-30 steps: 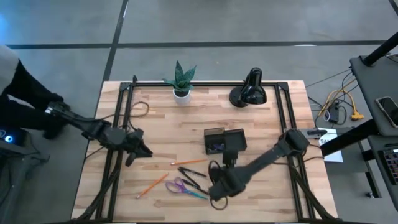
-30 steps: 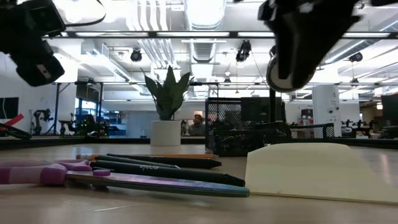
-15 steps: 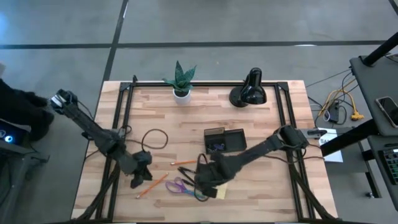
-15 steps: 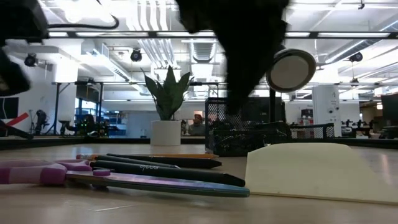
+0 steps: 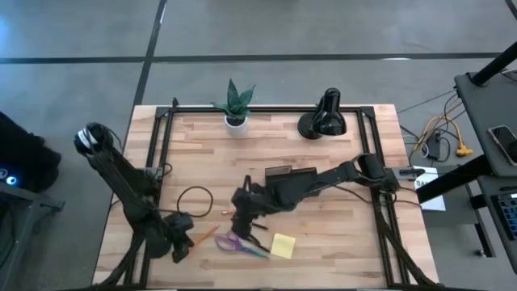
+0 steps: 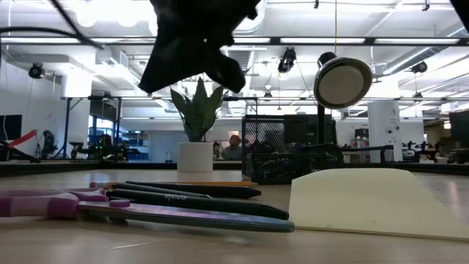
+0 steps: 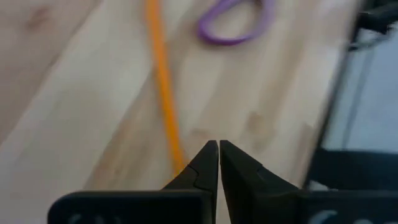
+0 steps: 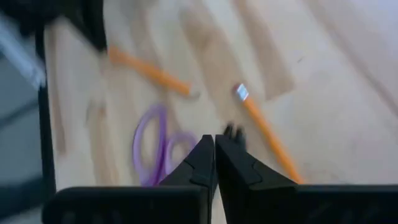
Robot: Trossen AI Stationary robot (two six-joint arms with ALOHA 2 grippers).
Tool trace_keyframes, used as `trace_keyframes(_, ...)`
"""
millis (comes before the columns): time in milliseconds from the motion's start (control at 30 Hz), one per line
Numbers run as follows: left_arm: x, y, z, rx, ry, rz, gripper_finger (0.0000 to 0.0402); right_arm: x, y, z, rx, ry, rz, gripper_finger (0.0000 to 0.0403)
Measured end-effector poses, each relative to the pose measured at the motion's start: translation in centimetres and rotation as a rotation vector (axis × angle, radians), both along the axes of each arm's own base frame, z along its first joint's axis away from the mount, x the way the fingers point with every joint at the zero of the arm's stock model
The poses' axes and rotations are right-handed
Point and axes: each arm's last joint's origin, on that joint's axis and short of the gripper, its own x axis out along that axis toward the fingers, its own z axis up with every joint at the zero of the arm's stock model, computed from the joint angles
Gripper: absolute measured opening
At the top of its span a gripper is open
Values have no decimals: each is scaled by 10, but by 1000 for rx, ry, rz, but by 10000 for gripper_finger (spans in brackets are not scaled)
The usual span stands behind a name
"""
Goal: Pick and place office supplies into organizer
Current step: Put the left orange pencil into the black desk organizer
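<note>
Both grippers are pinched shut on nothing: an orange pencil (image 7: 163,87) lies just past the left gripper (image 7: 218,163) (probably its target), the scissors (image 8: 155,149) beyond the right gripper (image 8: 214,158).

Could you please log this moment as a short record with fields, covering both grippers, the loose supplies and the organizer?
left gripper: shut, empty, at the table's front-left, beside an orange pencil
right gripper: shut, empty, above the table's middle, over the supplies
scissors: purple-handled, flat on the table, near the front edge
sticky-note pad: yellow, on the table just right of the scissors
black pens: on the table, behind the scissors
organizer: mid-table, partly hidden by the right arm
in organizer: cannot tell
</note>
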Motion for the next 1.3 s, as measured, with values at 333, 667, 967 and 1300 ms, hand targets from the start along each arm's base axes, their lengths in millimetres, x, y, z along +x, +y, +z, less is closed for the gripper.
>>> trace_keyframes(333, 13, -20, -22, 32, 70, 68, 1, 2, -1, 1, -28, -33, -12, 9)
trace_keyframes(667, 23, -35, -31, 230, 182, 75, 1, 3, 2, -7, 96, -47, -37, 9)
trace_keyframes(967, 24, -24, -33, 338, 122, 29, 1, 34, 2, -39, 390, -161, -149, 9)
trace_keyframes(1300, 39, -7, -33, 546, -3, -15, 1, 35, 0, -61, 307, -65, -269, 9)
